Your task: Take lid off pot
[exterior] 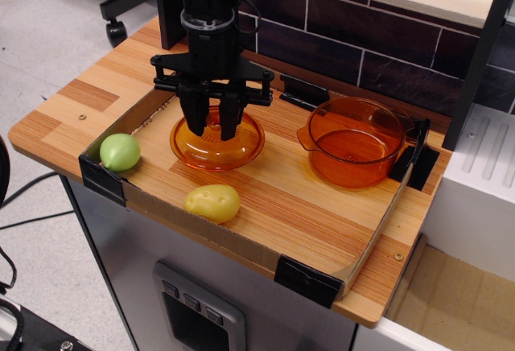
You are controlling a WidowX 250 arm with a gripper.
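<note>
Lid (pixel 217 142) shows against the wooden counter (pixel 273 198), well apart from the pot (pixel 354 142), which stands open to the right near the back corner. You can see the tool (pixel 211 128) reaching straight down over the lid's centre, its two black fingers (pixel 195 117) close together around the knob; whether they actually pinch it you cannot tell. A green fruit (pixel 120 151) lies to the lid's left, a yellow fruit (pixel 212 203) just in front.

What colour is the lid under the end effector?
Translucent orange; the lid shows best in the observation.image view, below the black end effector.
</note>
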